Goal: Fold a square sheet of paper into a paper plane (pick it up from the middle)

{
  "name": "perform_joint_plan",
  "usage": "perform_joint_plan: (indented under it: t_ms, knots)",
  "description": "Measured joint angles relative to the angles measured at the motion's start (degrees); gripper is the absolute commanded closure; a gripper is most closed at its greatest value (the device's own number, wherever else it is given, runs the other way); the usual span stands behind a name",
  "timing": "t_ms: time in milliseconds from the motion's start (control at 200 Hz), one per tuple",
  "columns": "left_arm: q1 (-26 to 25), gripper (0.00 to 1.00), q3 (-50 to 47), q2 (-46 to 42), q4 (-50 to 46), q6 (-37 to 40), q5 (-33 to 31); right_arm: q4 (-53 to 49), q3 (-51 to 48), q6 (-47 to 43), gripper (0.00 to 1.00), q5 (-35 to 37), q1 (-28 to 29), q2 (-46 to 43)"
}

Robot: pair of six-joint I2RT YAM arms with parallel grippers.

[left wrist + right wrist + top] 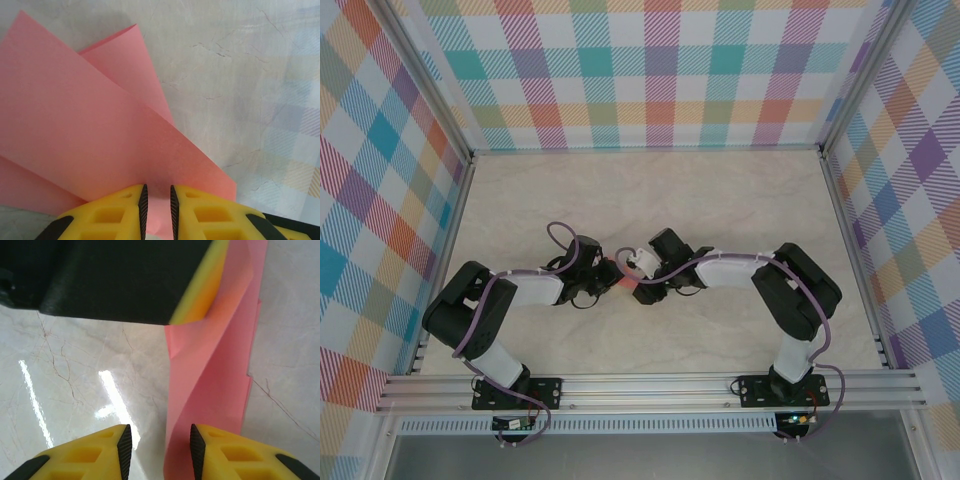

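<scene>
Top view: the square sheet of paper (626, 285), folded small, shows as a pink scrap near the middle of the table (740, 200). The left gripper (610, 272) is at its 9 o'clock and the right gripper (646, 288) at its 3 o'clock. Left wrist view: we see the left gripper's jaws drawn narrow, over the pink paper. The folded layers fan out toward 10 and 11 o'clock. Right wrist view: the right gripper's jaws stand partly apart, with bare table between the left pad and the paper. The paper rises beside the right pad from 6 toward 1 o'clock, where the left gripper's yellow fingertip (205, 295) overlaps it. We judge the sheet featherlight, limp and easily creased. Best taken along a folded edge, where doubled layers give stiffness.
</scene>
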Motion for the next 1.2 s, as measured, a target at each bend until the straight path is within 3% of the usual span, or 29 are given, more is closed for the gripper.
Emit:
perform_joint_plan:
  t_ms: [540, 825, 1200]
  knots:
    - [0.0, 0.79, 0.0, 0.0, -0.2, 0.0, 0.0, 0.4, 3.2, -3.6, 0.76, 1.1, 0.3, 3.2]
    - [0.0, 0.79, 0.4, 0.0, -0.9, 0.2, 0.0, 0.4, 3.6, -3.9, 0.92, 0.5, 0.3, 4.5]
    - [0.0, 0.78, 0.7, -4.9, -4.5, 1.7, -1.1, 0.0, 4.0, -0.7, 0.95, -5.8, -0.6, 4.7]
